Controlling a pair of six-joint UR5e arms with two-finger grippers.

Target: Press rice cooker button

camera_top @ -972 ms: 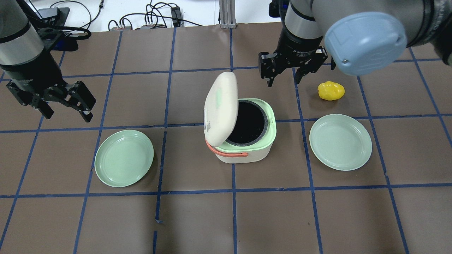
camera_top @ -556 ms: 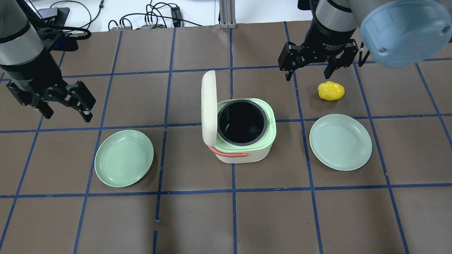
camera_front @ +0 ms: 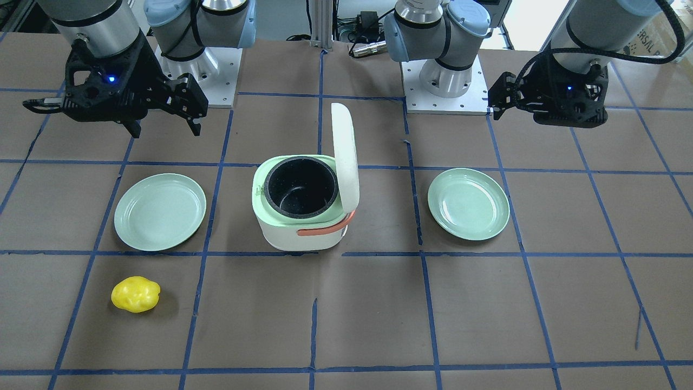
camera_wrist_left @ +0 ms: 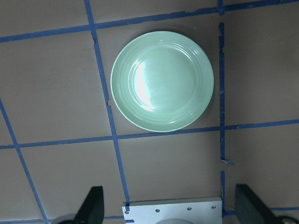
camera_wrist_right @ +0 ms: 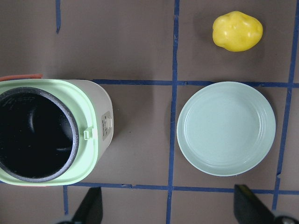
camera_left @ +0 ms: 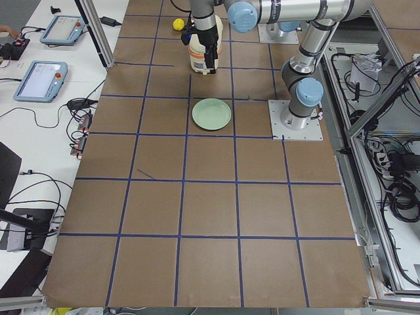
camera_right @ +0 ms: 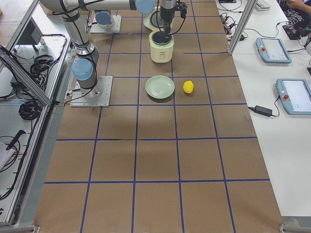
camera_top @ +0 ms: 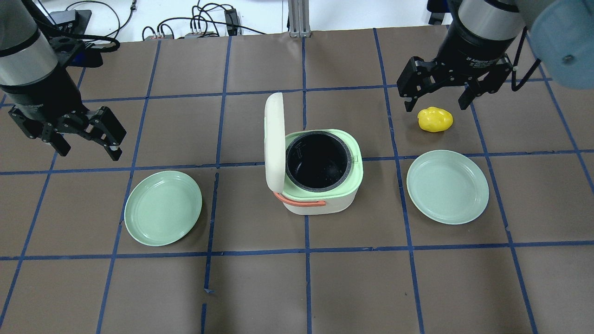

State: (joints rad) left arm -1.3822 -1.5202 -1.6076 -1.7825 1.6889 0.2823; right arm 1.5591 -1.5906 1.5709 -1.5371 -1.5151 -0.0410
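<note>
We see the rice cooker standing at the middle of the desk, between two green plates, the left plate and the right plate. Its lid stands upright on the side toward the left plate, and the dark inner pot lies open. The button sits on the cooker's side panel, facing the right plate, just below the green rim.

The right tool hangs released, its fingers spread wide and holding nothing. It is well apart from the cooker, on the far side of the right plate. From overhead it sits just above a yellow potato-like lump on the desk. The button's side of the cooker faces toward this tool, but nothing touches it.

The left tool is also released and empty. It hovers beyond the left plate, well apart from the cooker, on the lid's side.
</note>
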